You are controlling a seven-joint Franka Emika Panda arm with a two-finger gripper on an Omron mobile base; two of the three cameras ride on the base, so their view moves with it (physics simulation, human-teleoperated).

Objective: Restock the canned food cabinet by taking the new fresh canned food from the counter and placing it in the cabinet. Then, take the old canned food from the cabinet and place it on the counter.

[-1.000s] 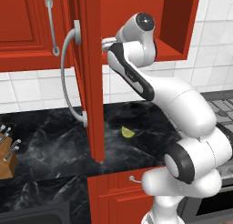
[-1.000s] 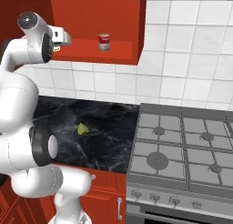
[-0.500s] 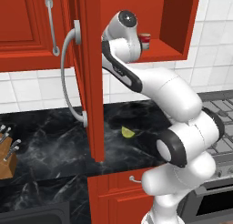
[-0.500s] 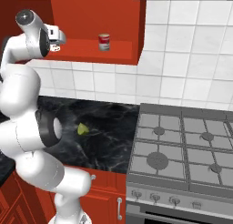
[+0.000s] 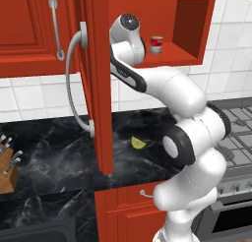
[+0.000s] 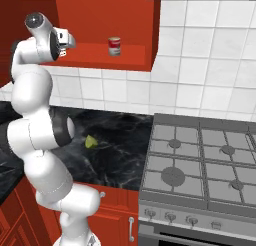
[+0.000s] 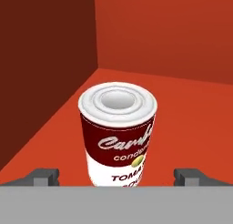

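Observation:
The old canned food [image 7: 117, 136], dark maroon with a white top, stands upright on the cabinet [image 7: 191, 123] shelf near its dark left wall. My gripper [image 7: 117, 176] is open, its fingertips [image 7: 45, 176] wide apart just short of the can's sides. In the base views my hand hides this can. My gripper [image 6: 69, 40] reaches into the left part of the cabinet [image 6: 100, 15]. The new fresh canned food [image 5: 156, 44] [image 6: 114, 46], bright red, stands upright further right on the same shelf. The black counter [image 5: 49, 152] [image 6: 120, 135] lies below.
The cabinet door [image 5: 98, 88] stands open, edge-on just left of my arm, with its curved grey handle [image 5: 74, 83]. A yellow-green wedge [image 5: 138, 143] [image 6: 90, 141] lies on the counter. A knife block [image 5: 7, 172] sits far left, a grey stove [image 6: 200, 160] right.
My hand has moved deeper into the cabinet, toward the old can, and the bright red can now shows. The elbow has moved forward and up. Neither can has moved.

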